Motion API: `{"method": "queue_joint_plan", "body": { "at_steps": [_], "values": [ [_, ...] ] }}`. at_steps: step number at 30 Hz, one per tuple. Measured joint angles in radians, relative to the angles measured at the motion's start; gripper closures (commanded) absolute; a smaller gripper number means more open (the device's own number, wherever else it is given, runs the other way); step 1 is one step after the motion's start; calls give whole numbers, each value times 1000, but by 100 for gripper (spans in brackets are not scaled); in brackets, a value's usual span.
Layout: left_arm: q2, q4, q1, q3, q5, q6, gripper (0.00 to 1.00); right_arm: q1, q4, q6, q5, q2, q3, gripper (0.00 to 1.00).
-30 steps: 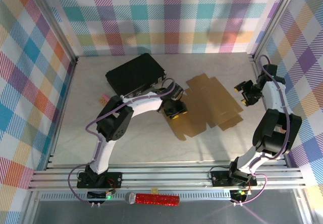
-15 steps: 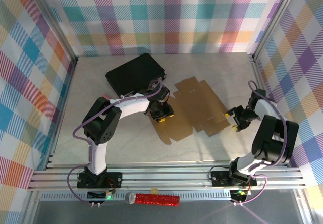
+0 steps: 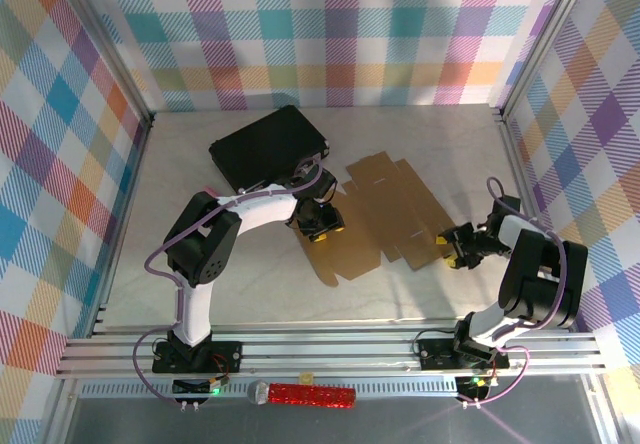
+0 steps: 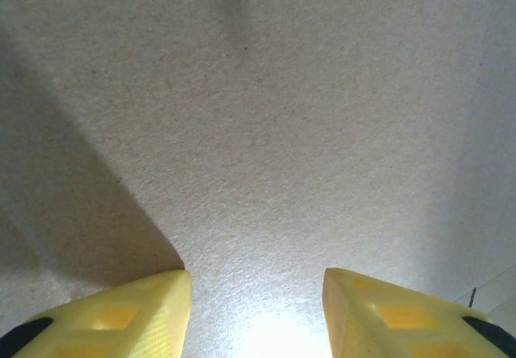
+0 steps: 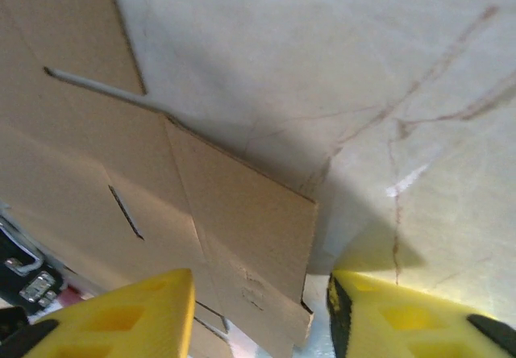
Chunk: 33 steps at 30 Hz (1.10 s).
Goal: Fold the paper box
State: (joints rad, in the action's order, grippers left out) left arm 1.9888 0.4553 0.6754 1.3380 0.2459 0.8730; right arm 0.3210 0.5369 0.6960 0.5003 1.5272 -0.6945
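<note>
The paper box is a flat brown die-cut cardboard sheet in the middle of the table. My left gripper rests on its left part. In the left wrist view, plain cardboard lies under the left gripper, whose yellow fingers stand apart with nothing between them. My right gripper is at the sheet's right edge. In the right wrist view, the corner of a cardboard flap reaches into the gap of the right gripper. Its fingers stand apart on either side of the flap and do not pinch it.
A black hard case lies at the back left, close to the sheet's left end; its metal latch shows past the flap. Bare table runs along the front. Aluminium frame posts and checked walls close in the sides.
The right gripper came in from the right side to the sheet's right flap and its jaws narrowed. The left gripper and the sheet shifted left and slightly toward the front, then held still.
</note>
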Motion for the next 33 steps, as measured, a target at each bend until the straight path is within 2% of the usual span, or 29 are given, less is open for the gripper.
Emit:
{"method": "queue_joint_plan", "body": {
  "at_steps": [11, 16, 19, 23, 26, 30, 33],
  "values": [
    [5, 11, 0, 9, -1, -4, 53, -9, -195, 52, 71, -51, 21, 91],
    [11, 15, 0, 21, 0, -4, 52, -25, -260, 57, 85, -55, 20, 100],
    [13, 22, 0, 29, -2, -5, 51, -39, -274, 55, 79, -52, 9, 100],
    [13, 49, 0, 46, -6, -6, 39, -76, -262, 40, 35, -51, -39, 100],
    [11, 98, 1, 95, -20, 9, 36, -102, -230, 11, -12, -63, -84, 100],
    [-4, 167, 1, 241, -32, 51, 32, -153, -175, -46, -78, -125, -156, 100],
    [-5, 213, 1, 421, -50, 89, 29, -215, -155, -98, -128, -181, -243, 100]
  ]
}}
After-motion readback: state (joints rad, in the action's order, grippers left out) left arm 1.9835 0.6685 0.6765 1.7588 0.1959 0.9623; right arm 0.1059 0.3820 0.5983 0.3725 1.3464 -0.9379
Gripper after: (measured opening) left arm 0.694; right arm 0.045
